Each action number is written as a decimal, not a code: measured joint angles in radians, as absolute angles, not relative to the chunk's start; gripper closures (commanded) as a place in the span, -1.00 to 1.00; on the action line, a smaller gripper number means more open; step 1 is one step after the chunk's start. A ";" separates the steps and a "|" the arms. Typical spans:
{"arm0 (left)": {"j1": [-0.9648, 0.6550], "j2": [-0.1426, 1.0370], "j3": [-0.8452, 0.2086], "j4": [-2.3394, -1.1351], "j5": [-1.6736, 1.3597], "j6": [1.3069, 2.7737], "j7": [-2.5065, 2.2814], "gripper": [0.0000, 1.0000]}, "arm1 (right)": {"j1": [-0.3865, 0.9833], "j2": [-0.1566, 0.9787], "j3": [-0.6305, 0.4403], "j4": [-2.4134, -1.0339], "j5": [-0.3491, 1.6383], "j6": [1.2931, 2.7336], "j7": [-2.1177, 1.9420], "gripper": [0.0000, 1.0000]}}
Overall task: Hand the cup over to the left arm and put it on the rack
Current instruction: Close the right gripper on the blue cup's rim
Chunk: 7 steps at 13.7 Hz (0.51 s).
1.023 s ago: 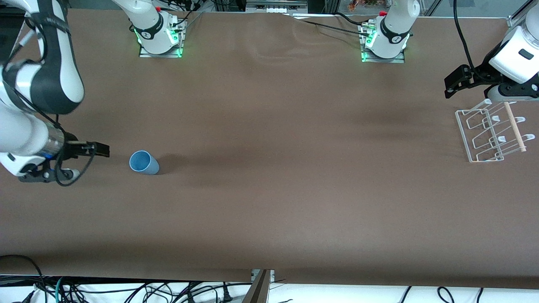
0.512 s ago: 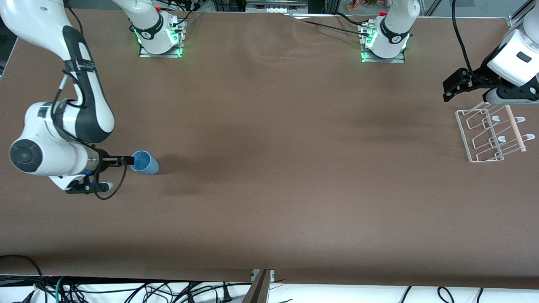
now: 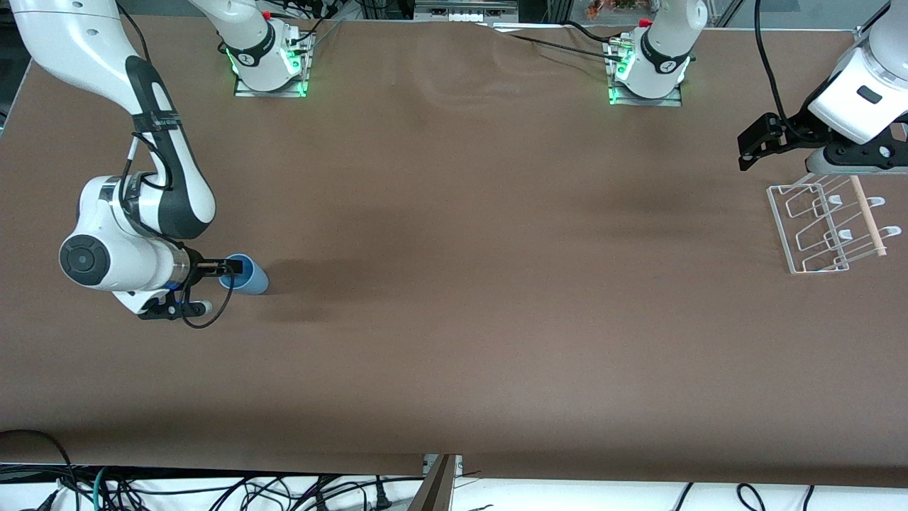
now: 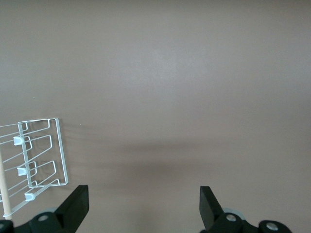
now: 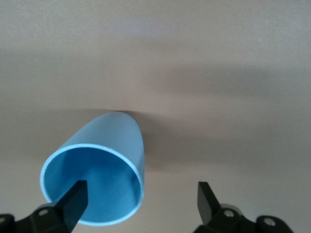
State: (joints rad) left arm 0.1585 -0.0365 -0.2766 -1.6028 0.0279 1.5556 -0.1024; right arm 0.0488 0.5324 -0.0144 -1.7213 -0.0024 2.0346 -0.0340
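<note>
The light-blue cup [image 3: 253,279] stands upright on the brown table toward the right arm's end, its open mouth facing my right gripper [image 3: 237,267]. In the right wrist view the cup [image 5: 104,160] fills the lower part; the gripper [image 5: 141,204] is open, with one finger [image 5: 75,200] inside the cup's mouth and the other [image 5: 206,199] outside its wall. The white rack [image 3: 816,227] with its wooden rod [image 3: 869,216] stands at the left arm's end. My left gripper [image 3: 752,145] is open and empty, hovering beside the rack [image 4: 43,155]; the left wrist view shows it [image 4: 143,206] over bare table.
The two arm bases [image 3: 269,64] [image 3: 649,67] stand along the table edge farthest from the front camera. A wide stretch of brown table [image 3: 496,284] lies between cup and rack. Cables hang below the table's near edge [image 3: 440,468].
My right arm has swung in toward the cup, and its open gripper has reached the cup's mouth. The left gripper has drifted slightly away from the rack. The cup has not moved.
</note>
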 measured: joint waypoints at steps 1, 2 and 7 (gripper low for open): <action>0.159 -0.037 -0.277 -1.603 0.028 1.556 -0.102 -1.00 | 0.049 0.532 -0.014 -1.733 -0.002 2.053 -0.034 -0.10; 0.158 -0.036 -0.277 -1.603 0.028 1.556 -0.102 -1.00 | 0.049 0.533 -0.014 -1.742 -0.002 2.067 -0.033 0.36; 0.158 -0.036 -0.281 -1.603 0.028 1.556 -0.102 -1.00 | 0.049 0.540 -0.014 -1.754 0.016 2.075 -0.024 1.00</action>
State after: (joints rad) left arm 0.1577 -0.0356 -0.2813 -1.6028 0.0279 1.5565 -0.1024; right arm 0.0487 0.5399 -0.0145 -1.7536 0.0158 2.0750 -0.0243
